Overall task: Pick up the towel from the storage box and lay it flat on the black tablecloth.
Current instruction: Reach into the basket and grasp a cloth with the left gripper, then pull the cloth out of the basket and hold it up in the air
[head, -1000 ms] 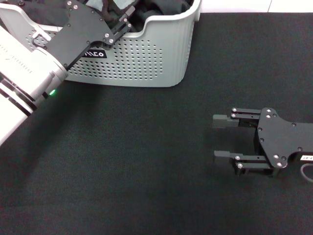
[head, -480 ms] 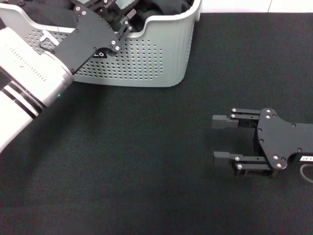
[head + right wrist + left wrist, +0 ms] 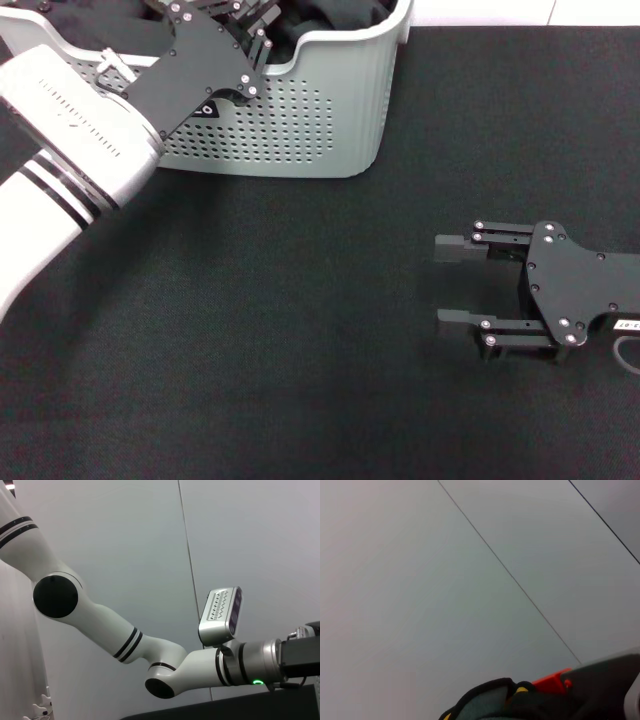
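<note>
The light grey storage box (image 3: 320, 110) stands at the far left of the head view on the black tablecloth (image 3: 300, 330). My left gripper (image 3: 250, 18) reaches over the box's front rim among dark cloths (image 3: 330, 15), and its fingertips show there. In the head view no towel shows. At the edge of the left wrist view lies a bit of grey and yellow plush with a dark edge (image 3: 485, 702), which looks like the towel. My right gripper (image 3: 440, 281) rests open on the tablecloth at the right, holding nothing.
My left arm passes above the tablecloth and in front of the box's perforated front wall. The right wrist view shows only my left arm (image 3: 150, 665) against a grey wall. An orange-red part (image 3: 552, 682) sits beside the plush.
My left arm has shifted a little to the right along the rim. The right gripper has not moved.
</note>
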{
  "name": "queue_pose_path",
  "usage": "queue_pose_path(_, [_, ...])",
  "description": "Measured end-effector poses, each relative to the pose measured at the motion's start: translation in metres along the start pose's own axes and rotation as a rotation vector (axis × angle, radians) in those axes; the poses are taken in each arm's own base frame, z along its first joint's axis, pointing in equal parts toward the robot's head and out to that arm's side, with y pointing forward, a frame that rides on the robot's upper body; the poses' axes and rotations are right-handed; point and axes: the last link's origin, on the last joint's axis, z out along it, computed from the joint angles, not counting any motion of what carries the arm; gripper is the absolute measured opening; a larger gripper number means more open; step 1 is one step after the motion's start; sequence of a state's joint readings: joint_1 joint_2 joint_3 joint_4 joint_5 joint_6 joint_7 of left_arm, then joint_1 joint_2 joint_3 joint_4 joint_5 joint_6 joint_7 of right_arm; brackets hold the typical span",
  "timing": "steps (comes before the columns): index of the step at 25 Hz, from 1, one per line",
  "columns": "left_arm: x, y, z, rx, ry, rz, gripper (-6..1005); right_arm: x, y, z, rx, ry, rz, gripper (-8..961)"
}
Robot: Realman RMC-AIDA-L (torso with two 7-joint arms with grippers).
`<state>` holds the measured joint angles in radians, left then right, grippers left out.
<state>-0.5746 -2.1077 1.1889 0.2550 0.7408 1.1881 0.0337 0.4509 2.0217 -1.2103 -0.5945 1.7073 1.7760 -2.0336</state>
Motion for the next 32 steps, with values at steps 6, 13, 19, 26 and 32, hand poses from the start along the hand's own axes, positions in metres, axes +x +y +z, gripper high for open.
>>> queue_pose_path(6, [0.0, -0.001, 0.002, 0.003, -0.003, 0.007, 163, -0.001, 0.0, 0.001, 0.0, -0.006, -0.01, 670])
queue_pose_path(13, [-0.001, -0.008, 0.002, 0.052, -0.009, -0.033, 77, -0.002, -0.001, 0.001, -0.003, -0.007, -0.019, 669])
queue_pose_path(19, [-0.002, -0.014, 0.001, 0.07, -0.005, -0.188, 8, -0.002, -0.001, 0.001, -0.002, -0.007, -0.019, 669])
queue_pose_path(26, [0.026, -0.027, -0.014, -0.023, 0.173, -0.5, 10, -0.002, -0.001, -0.001, 0.008, -0.01, -0.018, 670])
queue_pose_path(32, [0.077, -0.043, -0.044, -0.229, 0.414, -0.674, 11, -0.002, -0.002, -0.003, 0.022, -0.015, -0.019, 670])
